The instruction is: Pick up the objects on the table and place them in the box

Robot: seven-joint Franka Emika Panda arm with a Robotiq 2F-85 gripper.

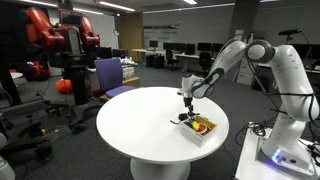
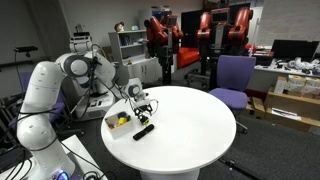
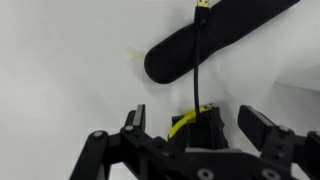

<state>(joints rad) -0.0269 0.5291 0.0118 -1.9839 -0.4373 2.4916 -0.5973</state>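
My gripper (image 3: 198,115) hangs low over the round white table (image 1: 140,130), right beside the small cream box (image 1: 204,137). The box holds yellow and red items and also shows in an exterior view (image 2: 110,127). The fingers stand apart. A small black and yellow item (image 3: 203,127) sits between them with a gap on each side. A thin black cable (image 3: 199,70) with a yellow tip runs from it. A long black object (image 3: 215,40) lies on the table beyond the fingers, next to the box in an exterior view (image 2: 144,131).
A purple chair (image 1: 110,75) stands behind the table and also shows in an exterior view (image 2: 235,75). A red and black robot (image 1: 60,35) and office desks are farther back. The arm's white base (image 1: 285,150) stands beside the table.
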